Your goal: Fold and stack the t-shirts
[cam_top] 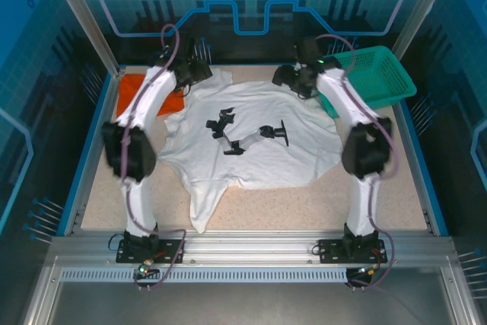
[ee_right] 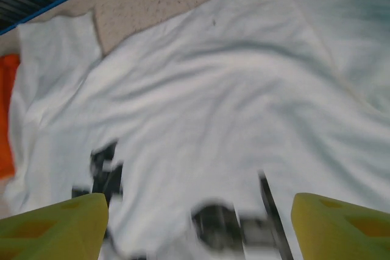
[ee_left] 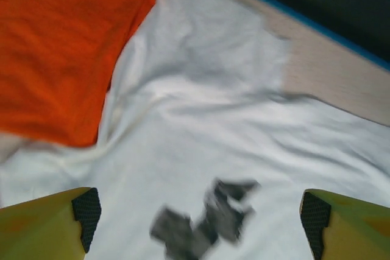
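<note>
Top external: white t-shirt (cam_top: 297, 154) spread over the bench (cam_top: 380, 199), orange-red t-shirt (cam_top: 137, 90) touching its far-left edge. Left gripper (ee_left: 201, 211) and right gripper (ee_right: 198, 217) are both released, holding nothing.

Bright, even light; wrist views blur the white t-shirt (ee_left: 244, 150).

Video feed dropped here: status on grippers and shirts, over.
Left gripper open, right gripper open, both empty. Large white t-shirt with black print spread unfolded; plain orange-red t-shirt far left. Teal plastic mesh basket far right.
</note>
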Robot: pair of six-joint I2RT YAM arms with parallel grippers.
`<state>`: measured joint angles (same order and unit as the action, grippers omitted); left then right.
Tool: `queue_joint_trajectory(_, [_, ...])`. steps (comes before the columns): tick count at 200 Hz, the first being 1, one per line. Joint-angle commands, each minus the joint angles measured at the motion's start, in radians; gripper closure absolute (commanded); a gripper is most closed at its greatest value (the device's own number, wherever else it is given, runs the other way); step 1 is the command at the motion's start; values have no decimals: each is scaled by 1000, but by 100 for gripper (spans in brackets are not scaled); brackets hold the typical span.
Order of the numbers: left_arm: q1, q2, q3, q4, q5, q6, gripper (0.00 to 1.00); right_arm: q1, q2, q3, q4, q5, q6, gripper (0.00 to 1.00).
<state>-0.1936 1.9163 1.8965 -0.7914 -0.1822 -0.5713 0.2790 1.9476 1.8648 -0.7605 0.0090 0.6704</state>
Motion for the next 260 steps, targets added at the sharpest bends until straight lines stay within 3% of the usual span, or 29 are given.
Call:
queue_joint_trajectory(1, [-55,-317,-357,132,40,-99,13,-17,-294,-382,78,116,-6,22])
queue_joint_trajectory(16, [-80,-481,-598,173,76,-157,18,-66,-421,-602,92,129,9,25])
queue_joint_trajectory(35, [-136,-640,-825,146,114,-188,22,-135,-467,-751,103,108,-8,32])
queue_joint_trajectory(61, [-208,-819,-1064,90,196,-232,36,-153,-394,-764,78,105,-40,41])
queue_joint_trajectory(83, [-328,-926,-1187,29,197,-290,42,-152,-321,-756,108,102,-22,48])
queue_joint_trajectory(118, [-487,-994,-1246,-79,130,-369,43,-153,-194,-706,105,106,-9,55])
queue_joint_trajectory(155, [-557,-987,-1291,-108,125,-402,43,-148,-159,-685,101,112,0,61])
queue_joint_trajectory(260, [-566,-997,-1363,-69,152,-407,43,-134,-93,-647,55,125,6,68])
